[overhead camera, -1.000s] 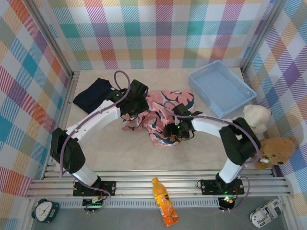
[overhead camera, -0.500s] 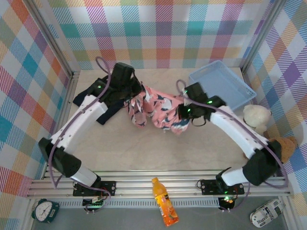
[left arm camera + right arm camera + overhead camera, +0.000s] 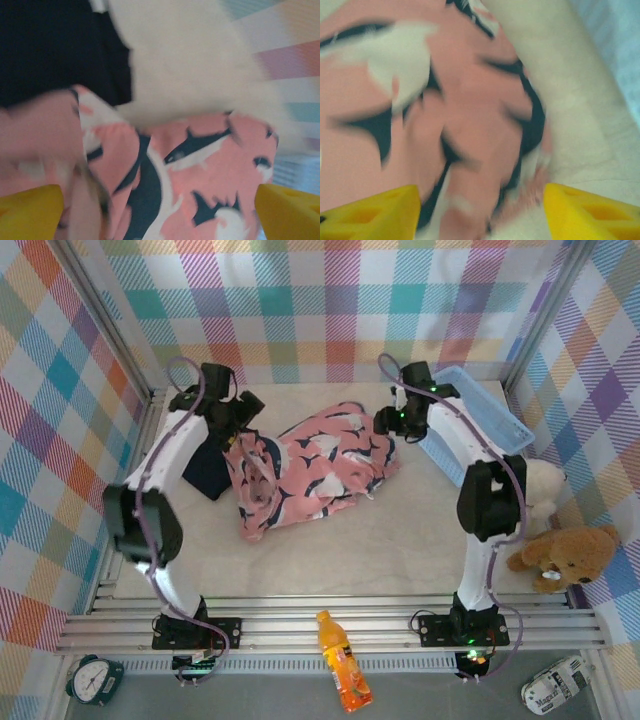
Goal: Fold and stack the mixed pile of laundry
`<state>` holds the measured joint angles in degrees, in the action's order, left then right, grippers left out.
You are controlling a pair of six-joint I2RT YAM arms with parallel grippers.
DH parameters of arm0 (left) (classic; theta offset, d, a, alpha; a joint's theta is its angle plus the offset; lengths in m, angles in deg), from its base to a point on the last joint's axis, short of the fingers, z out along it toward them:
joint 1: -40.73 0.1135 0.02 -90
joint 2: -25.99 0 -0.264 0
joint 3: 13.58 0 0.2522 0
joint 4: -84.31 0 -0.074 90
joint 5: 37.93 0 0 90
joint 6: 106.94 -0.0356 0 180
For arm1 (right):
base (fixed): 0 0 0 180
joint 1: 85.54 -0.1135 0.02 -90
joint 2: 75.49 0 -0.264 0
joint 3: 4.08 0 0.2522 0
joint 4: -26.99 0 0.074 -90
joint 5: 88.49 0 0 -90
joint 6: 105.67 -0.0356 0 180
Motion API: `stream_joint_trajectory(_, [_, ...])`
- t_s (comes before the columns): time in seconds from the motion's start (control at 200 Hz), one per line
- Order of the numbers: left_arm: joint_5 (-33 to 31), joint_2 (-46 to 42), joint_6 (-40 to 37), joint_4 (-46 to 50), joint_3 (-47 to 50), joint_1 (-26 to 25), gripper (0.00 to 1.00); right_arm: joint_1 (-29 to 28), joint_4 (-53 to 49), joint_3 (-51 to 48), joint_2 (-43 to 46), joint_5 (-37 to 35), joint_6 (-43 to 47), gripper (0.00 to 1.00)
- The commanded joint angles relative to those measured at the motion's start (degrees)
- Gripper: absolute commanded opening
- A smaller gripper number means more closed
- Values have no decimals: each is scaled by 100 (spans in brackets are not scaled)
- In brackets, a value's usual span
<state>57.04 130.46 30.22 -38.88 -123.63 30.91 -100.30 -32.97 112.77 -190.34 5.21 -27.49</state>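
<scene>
- Top external, here goes: pink garment [image 3: 310,465] spread out mid-table, navy-and-white print facing up, stretching from the left gripper [image 3: 243,428] across to the right gripper [image 3: 386,422].
- Same view: both arms reaching far back over the table [image 3: 400,540], 1 claw at each upper end of the cloth. Too small from up here to tell the finger spacing.
- Navy trousers [image 3: 200,470] bunched at the left, just beside the pink garment and partly under the left arm.
- Light blue basket [image 3: 490,430] at back right, with the right arm crossing its near-left corner. 2 bears at the right edge, white teddy bear [image 3: 535,482] above brown teddy bear [image 3: 565,555]. Orange bottle [image 3: 340,648] out front between the 2 arm bases.
- Over to the left wrist: 2 yellow fingers [image 3: 30,212] set wide apart in the bottom corners, pinching nothing. Pink print blurred across the gap, dark navy cloth at upper left.
- And the right wrist: again 2 yellow fingers [image 3: 592,212] spread wide, gripping nothing. Pink print filling the gap and running up to the left, bare table to the right, a pale blue corner at top right.
</scene>
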Motion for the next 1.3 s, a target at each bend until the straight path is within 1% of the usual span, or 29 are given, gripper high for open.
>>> stream_joint_trajectory(0.0, [121,15,-460,667,-268,-1,100,-132,-145,-379,593,319,-254,77])
stream_joint_trajectory(0.065, [61,-228,-510,555,33,-60,100,-227,131,-1142,1025,309,-335,78])
stream_joint_trajectory(0.13, [-14,-594,-563,495,430,-132,100,-320,329,-1870,1440,585,-547,77])
stream_joint_trajectory(0.21, [-120,-1155,-574,413,1098,-280,100,-590,695,-2756,1941,671,-859,78])
stream_joint_trajectory(0.255, [-156,-1538,-540,353,1454,-384,100,-761,854,-3094,2098,772,-1074,78])
stream_joint_trajectory(0.325, [-178,-2075,-395,120,2111,-571,100,-1078,1105,-3477,2160,873,-1316,79])
stream_joint_trajectory(0.385, [-77,-2396,-248,-116,2589,-694,100,-1361,1156,-3616,2010,736,-1454,78])
stream_joint_trajectory(0.455, [-234,-2568,-129,-216,2990,-807,100,-1574,1210,-3671,1765,565,-1577,74])
stream_joint_trajectory(0.555, [-247,-2514,13,-636,3420,-843,100,-1685,1460,-3701,1441,511,-1723,63])
stream_joint_trajectory(0.615, [-405,-2326,-15,-896,3559,-876,100,-1696,1620,-3677,1261,482,-1742,57])
stream_joint_trajectory(0.715, [-659,-1844,-171,-1115,3502,-898,98,-1696,1740,-3503,893,305,-1770,55])
stream_joint_trajectory(0.84, [-423,-1176,-158,-1316,3173,-915,92,-1701,1728,-3235,549,-31,-1807,53])
stream_joint_trajectory(0.91, [-513,-880,-158,-1322,3004,-989,88,-1688,1865,-3221,484,-55,-1851,54])
stream_joint_trajectory(0.93, [-551,-802,-168,-1321,2980,-1001,86,-1688,1916,-3197,465,-18,-1851,54])
stream_joint_trajectory(0.95, [-573,-727,-160,-1315,2956,-1004,81,-1688,1968,-3178,438,34,-1832,54])
stream_joint_trajectory(0.975, [-578,-631,-140,-1314,2934,-1004,74,-1695,2036,-3156,393,115,-1808,54])
stream_joint_trajectory(0.985, [-577,-599,-137,-1311,2921,-1004,70,-1696,2060,-3144,373,136,-1809,53])
stream_joint_trajectory(1.005, [-597,-531,-131,-1301,2901,-1004,63,-1696,2081,-3126,340,169,-1810,47])
stream_joint_trajectory(1.07, [-582,-396,-104,-1240,2845,-1010,31,-1696,2080,-3047,244,239,-1785,27])
stream_joint_trajectory(1.075, [-584,-394,-98,-1230,2840,-1011,29,-1692,2075,-3035,240,238,-1783,25])
stream_joint_trajectory(1.095, [-576,-384,-75,-1185,2824,-1011,17,-1696,2026,-3017,227,217,-1782,19])
stream_joint_trajectory(1.11, [-574,-390,-63,-1152,2807,-1013,10,-1696,1985,-3002,226,214,-1781,15])
stream_joint_trajectory(1.125, [-576,-403,-50,-1120,2792,-1013,8,-1692,1943,-2990,238,194,-1766,12])
stream_joint_trajectory(1.155, [-577,-455,-36,-1053,2760,-1013,6,-1688,1854,-2970,293,128,-1710,3])
stream_joint_trajectory(1.165, [-588,-476,-26,-1029,2746,-1013,3,-1688,1821,-2970,324,104,-1688,0])
stream_joint_trajectory(1.185, [-601,-525,-26,-970,2715,-1013,0,-1681,1762,-2970,393,2,-1650,0])
stream_joint_trajectory(1.295, [-904,-798,-60,-441,2265,-1004,0,-1520,1481,-3048,976,-287,-1362,0])
